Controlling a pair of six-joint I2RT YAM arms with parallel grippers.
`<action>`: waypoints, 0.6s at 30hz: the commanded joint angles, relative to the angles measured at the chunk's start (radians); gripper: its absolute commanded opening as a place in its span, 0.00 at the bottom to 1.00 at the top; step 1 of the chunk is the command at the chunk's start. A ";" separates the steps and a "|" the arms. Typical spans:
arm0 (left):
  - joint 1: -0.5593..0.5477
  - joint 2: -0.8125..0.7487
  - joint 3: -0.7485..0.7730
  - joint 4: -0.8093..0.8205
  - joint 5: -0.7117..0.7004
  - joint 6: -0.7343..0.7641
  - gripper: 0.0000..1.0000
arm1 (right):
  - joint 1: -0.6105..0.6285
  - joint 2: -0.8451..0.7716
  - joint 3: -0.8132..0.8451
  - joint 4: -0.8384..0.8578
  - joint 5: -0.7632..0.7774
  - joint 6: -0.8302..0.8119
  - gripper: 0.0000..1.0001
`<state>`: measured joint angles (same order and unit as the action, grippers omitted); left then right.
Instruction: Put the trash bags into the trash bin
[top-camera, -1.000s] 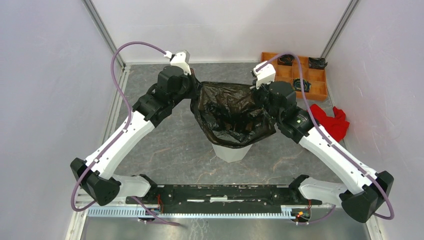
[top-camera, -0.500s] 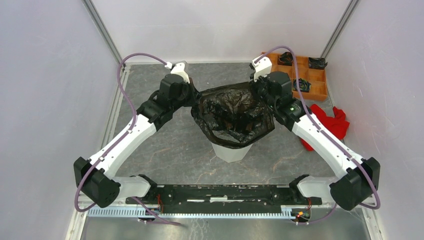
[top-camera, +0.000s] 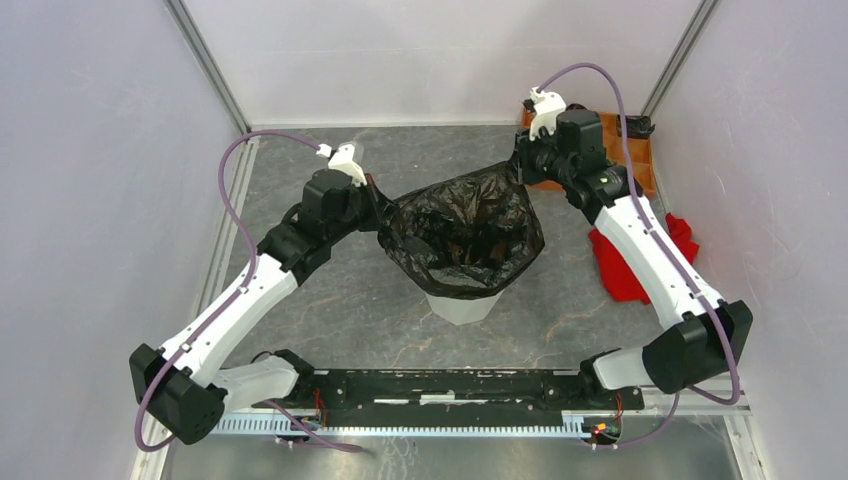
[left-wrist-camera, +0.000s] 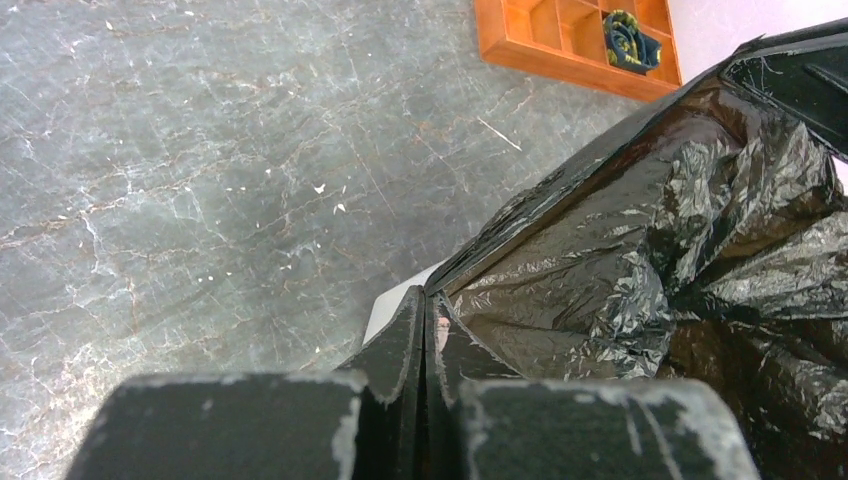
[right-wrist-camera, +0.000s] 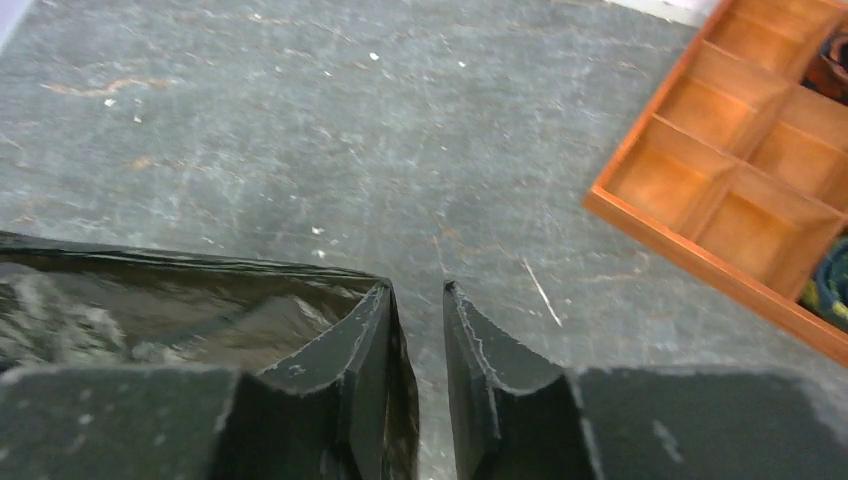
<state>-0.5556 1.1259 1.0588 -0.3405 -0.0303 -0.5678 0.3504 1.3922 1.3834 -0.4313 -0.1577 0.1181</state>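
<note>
— Two grippers on one bag: why are they spread so wide?

— To keep the mouth open. The trash bag sits over the trash bin at the middle of the table. Its black film covers the rim, so only the bin's white lower faces show at the bag's six o'clock. The left gripper is at the bag's nine o'clock, clenched on the rim film. In its wrist view the fingers meet with no gap.

— And the right?

— At the bag's one o'clock, where the film rises to a taut peak. But the right gripper has its fingers parted, and bare table shows through the slot. Film lies against one finger only, so I judge it hooked or released rather than pinched.

— So that corner could slip?

— Likely. Thin glossy film slides easily. The bag is wider than the bin, so its edge probably needs folding down over the rim all round.

— Anything in the way?

— No. The orange tray is at the table's two o'clock and the red cloth is at the bin's three o'clock. Both lie apart from the bag.
</note>
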 joint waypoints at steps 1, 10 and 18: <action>0.008 -0.049 -0.017 0.010 0.020 -0.034 0.04 | -0.021 -0.038 0.065 -0.076 0.052 -0.012 0.38; 0.008 -0.069 0.022 -0.087 -0.034 -0.023 0.11 | -0.142 -0.341 -0.073 -0.014 0.004 0.050 0.56; 0.009 -0.093 0.072 -0.159 -0.050 -0.043 0.21 | -0.403 -0.510 -0.378 0.187 -0.382 0.140 0.68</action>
<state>-0.5510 1.0679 1.0756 -0.4759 -0.0612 -0.5728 0.0246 0.8619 1.1133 -0.3424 -0.3229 0.1993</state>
